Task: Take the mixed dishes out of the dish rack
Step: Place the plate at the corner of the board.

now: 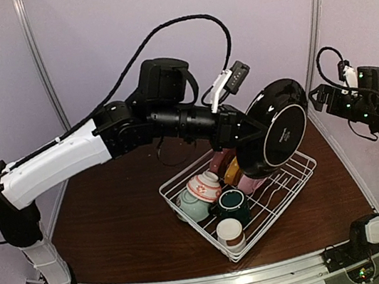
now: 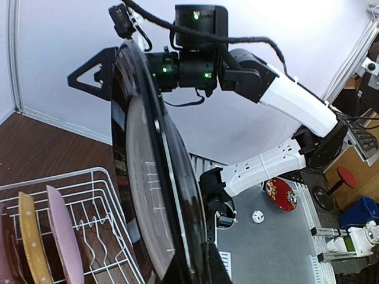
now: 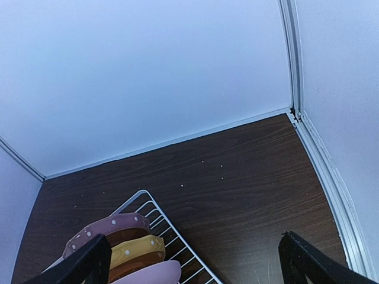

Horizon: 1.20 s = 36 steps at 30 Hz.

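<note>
My left gripper is shut on the rim of a large round black dish and holds it on edge above the far right part of the white wire dish rack. In the left wrist view the dish fills the middle. In the rack stand pink and yellow plates, a red-and-white patterned bowl, a pale green bowl, a dark green mug and a white-and-brown cup. My right gripper is open and empty, high at the right, above the table beyond the rack.
The rack sits on a dark brown table enclosed by pale walls. The right wrist view shows the plate tops at the rack's far corner and bare table to the right. A cable loops above the left arm.
</note>
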{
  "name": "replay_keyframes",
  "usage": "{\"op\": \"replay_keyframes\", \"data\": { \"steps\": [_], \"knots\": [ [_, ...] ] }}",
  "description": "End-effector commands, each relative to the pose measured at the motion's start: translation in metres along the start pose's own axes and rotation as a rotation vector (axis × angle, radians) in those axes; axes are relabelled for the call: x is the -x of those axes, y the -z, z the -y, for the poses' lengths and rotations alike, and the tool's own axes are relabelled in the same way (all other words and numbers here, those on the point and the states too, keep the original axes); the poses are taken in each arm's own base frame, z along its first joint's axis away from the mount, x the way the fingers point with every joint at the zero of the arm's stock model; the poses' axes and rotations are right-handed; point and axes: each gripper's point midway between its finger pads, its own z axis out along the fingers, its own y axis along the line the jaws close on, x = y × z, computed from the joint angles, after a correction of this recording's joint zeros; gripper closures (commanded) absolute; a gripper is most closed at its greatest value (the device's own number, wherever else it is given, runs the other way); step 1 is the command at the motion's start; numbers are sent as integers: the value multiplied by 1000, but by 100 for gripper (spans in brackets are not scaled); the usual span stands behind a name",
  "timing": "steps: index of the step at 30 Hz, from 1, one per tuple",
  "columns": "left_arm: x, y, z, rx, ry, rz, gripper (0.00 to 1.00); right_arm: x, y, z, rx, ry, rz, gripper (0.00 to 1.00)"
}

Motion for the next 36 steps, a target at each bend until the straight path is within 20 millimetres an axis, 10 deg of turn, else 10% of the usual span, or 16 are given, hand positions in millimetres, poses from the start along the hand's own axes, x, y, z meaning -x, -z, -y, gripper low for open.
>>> {"op": "replay_keyframes", "data": {
  "steps": [1,11,20,36],
  "knots": [
    [93,82,14,62,-178,306,100,6,4,-4,14,-14,5,0],
    [89,199,-105,685,-120,318,100,-1,-4,-7,44,-12,-16,0],
    [23,293,-208,1269,62,181,100,-8,-13,-11,82,-35,-28,0],
    [-122,354,-324,1751,246,-206,100,-24,-26,-14,130,-59,-60,0]
  ]
}}
